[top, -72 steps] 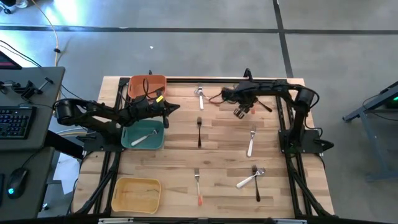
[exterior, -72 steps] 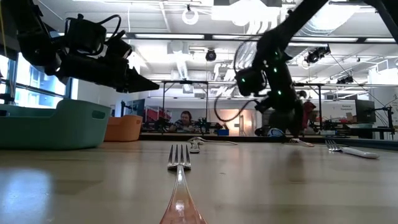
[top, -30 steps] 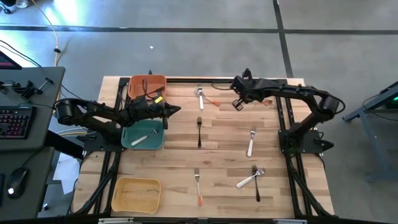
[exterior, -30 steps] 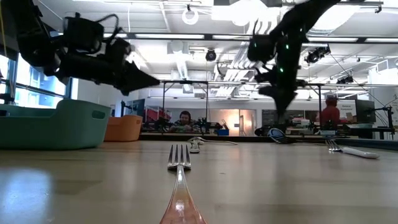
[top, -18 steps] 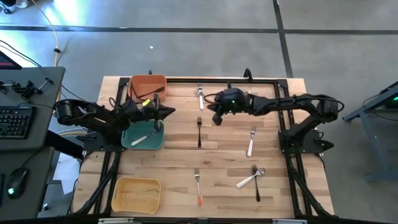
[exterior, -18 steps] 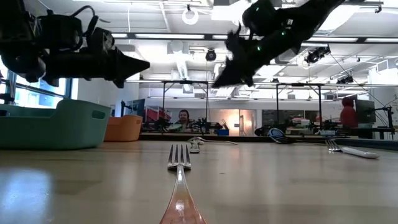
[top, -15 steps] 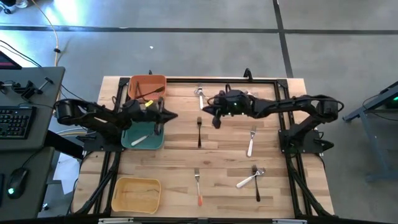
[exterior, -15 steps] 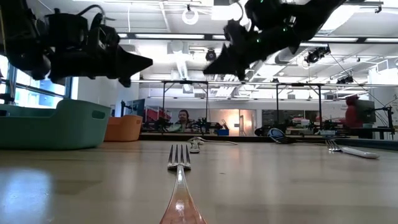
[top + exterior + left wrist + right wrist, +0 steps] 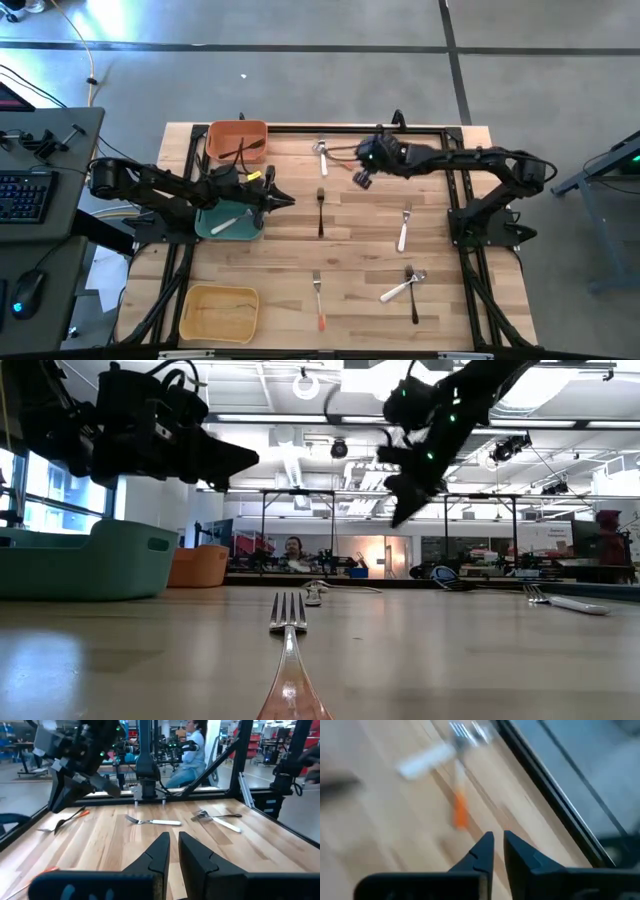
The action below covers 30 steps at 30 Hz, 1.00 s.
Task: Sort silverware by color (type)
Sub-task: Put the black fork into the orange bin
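Note:
Silverware lies scattered on the wooden table: a black fork (image 9: pixel 320 210) mid-table, a white-handled fork (image 9: pixel 404 228), an orange-handled fork (image 9: pixel 318 298) near the front, and a white spoon crossing a black fork (image 9: pixel 404 288). A white-handled piece (image 9: pixel 322 155) lies by an orange-handled one (image 9: pixel 459 810) at the far edge. My left gripper (image 9: pixel 288 201) hovers by the teal bin's right edge, open by a narrow gap (image 9: pixel 172 840) and holding nothing. My right gripper (image 9: pixel 361 181) hangs in the air near the far pair, also narrowly open (image 9: pixel 498 839) and holding nothing.
Three bins stand on the left: orange (image 9: pixel 216 133) at the far side with a dark piece in it, teal (image 9: pixel 205 224) holding a white spoon, and yellow (image 9: pixel 192 318) near the front. A black frame rail (image 9: pixel 420 129) runs along the far edge. People show in the room beyond.
My right gripper has swung from the far right toward the table's left, then come back a little toward the right, rising from near the table top. My left gripper has shifted a little toward the near edge beside the teal bin. No silverware on the table has moved.

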Each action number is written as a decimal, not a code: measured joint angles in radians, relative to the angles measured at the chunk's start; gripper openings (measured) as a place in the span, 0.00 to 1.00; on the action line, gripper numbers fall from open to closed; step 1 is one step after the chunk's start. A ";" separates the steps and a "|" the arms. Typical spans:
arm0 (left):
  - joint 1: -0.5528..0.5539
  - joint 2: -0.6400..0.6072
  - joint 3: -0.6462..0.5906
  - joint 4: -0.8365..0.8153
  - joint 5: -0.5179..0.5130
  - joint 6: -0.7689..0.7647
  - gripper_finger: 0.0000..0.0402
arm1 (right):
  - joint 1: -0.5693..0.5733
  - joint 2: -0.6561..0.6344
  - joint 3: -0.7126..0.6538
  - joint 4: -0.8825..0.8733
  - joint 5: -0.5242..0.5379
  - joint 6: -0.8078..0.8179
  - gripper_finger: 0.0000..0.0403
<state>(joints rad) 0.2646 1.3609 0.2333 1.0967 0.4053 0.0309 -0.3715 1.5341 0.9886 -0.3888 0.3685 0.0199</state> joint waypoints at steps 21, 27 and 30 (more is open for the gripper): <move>0.000 0.000 0.000 -0.060 0.003 -0.032 0.08 | -0.353 0.145 -0.004 -0.234 -0.078 -0.413 0.40; 0.000 0.000 0.000 -0.061 0.003 -0.020 0.08 | -0.396 0.190 -0.004 -0.220 -0.074 -0.421 0.40; 0.000 0.000 0.000 -0.061 0.003 -0.019 0.08 | -0.410 0.208 -0.004 -0.206 -0.097 -0.420 0.39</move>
<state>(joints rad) 0.2646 1.3609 0.2329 1.0359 0.4088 0.0116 -0.7818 1.7426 0.9848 -0.5953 0.2720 -0.4002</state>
